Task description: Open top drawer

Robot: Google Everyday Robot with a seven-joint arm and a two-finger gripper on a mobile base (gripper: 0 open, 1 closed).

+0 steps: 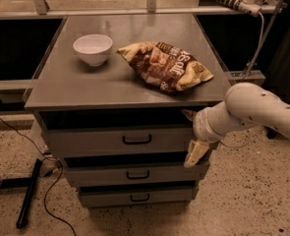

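The top drawer (85,141) is the widest of three grey drawers under the cabinet top and looks shut, with a small black loop handle (137,140) mid-front. My gripper (191,133) is at the right end of the top drawer's front, to the right of the handle and apart from it. It is open, with one tan fingertip (195,153) low by the middle drawer's top edge and the other up near the cabinet top's edge. The white arm (252,109) comes in from the right.
A white bowl (92,48) and a brown chip bag (164,65) lie on the grey cabinet top (75,90). The middle drawer (100,175) and the bottom drawer (105,198) sit below. A black pole (29,193) and cables lie on the floor at left.
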